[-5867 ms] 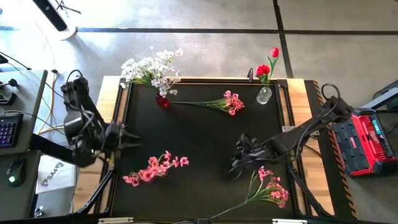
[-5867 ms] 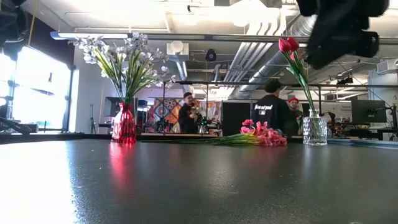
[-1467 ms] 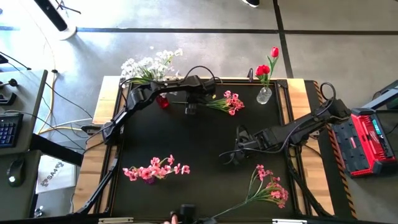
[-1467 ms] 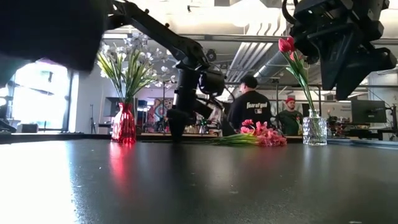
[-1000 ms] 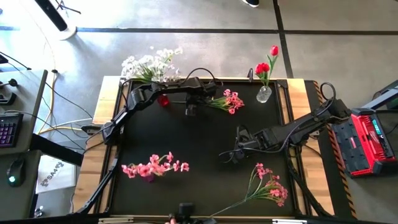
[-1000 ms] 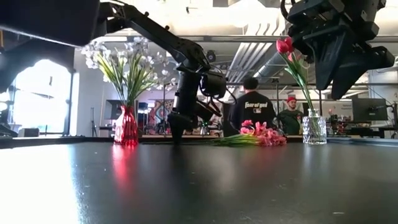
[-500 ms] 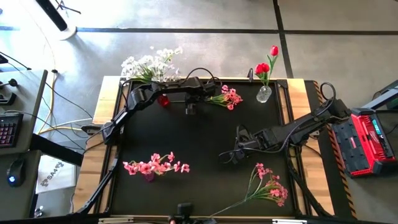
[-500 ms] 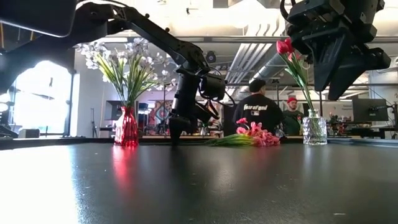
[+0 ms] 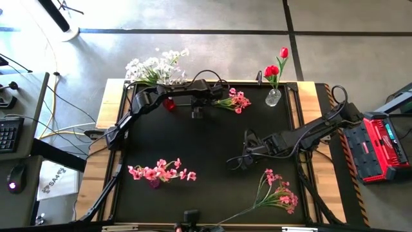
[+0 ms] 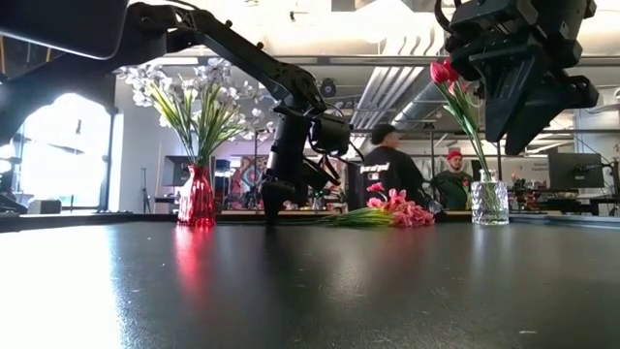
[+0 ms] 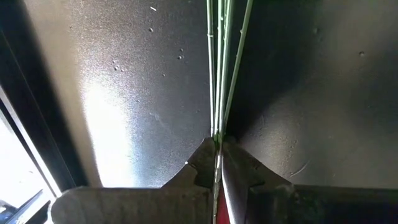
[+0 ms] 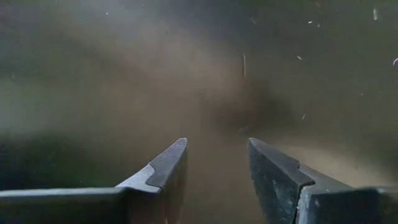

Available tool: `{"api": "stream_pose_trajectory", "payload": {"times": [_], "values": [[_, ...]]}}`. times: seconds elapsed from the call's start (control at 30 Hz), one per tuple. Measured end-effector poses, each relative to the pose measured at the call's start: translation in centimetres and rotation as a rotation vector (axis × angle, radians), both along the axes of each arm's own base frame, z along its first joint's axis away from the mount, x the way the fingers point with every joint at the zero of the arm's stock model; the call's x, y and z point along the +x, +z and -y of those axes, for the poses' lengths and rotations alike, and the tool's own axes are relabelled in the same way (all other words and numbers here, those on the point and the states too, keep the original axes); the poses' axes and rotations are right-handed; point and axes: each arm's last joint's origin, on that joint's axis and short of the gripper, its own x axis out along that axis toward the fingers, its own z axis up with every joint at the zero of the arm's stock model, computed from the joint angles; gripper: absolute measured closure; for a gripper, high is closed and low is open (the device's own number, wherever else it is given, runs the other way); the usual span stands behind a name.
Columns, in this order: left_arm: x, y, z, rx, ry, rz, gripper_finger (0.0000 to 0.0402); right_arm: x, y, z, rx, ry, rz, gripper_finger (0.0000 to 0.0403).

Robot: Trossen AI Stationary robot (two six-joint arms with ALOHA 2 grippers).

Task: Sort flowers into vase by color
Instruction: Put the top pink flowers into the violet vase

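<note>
The pink spray [image 9: 235,101] lies just beside the red vase [image 9: 168,104], its green stems [image 11: 219,68] clamped by the left gripper [image 9: 197,113]. Well apart from that vase, the right gripper [image 9: 233,162] is held parted above the black table [image 9: 206,142].

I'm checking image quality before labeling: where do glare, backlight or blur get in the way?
Low view: the window at the left blows out and the tabletop mirrors the red vase. Left wrist view: a bright glare patch lies on the mat beside the green stems pinched in the left hand. Right wrist view: the mat beyond the open right hand is a murky blur.
</note>
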Motion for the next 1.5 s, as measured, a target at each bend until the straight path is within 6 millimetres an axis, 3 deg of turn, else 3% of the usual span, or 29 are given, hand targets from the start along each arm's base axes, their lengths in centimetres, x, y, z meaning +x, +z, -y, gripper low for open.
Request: {"api": "stream_pose_trajectory", "payload": {"times": [0.33,0.6,0.77,0.93,1.1,1.33,1.5], "values": [[0.0,0.0,0.0,-0.009,-0.008,0.0,0.0401,-0.1,0.3,0.1,-0.049,0.031,0.021,0.0249],[-0.1,0.0,-0.3,-0.029,-0.006,0.008,0.0401,-1.4,3.0,1.4,-0.103,0.015,0.146,0.025],[0.0,0.0,-0.3,-0.021,-0.004,0.017,0.0401,-2.7,7.3,2.8,-0.116,-0.01,0.269,0.0264],[0.0,0.0,-0.3,-0.018,0.002,0.02,0.0401,-4.0,13.3,3.4,-0.31,-0.01,0.409,0.0284],[0.0,0.0,-0.3,-0.014,0.013,0.024,0.0401,-5.3,16.7,3.6,-0.465,0.017,0.431,0.0298],[-0.2,0.0,-0.2,-0.027,0.011,0.009,0.0401,-6.3,16.0,3.8,-0.505,0.029,0.321,0.031],[0.0,2.7,-0.1,-0.026,0.02,0.086,0.0401,-6.3,14.7,3.8,-0.5,0.016,0.268,0.0311]]}}
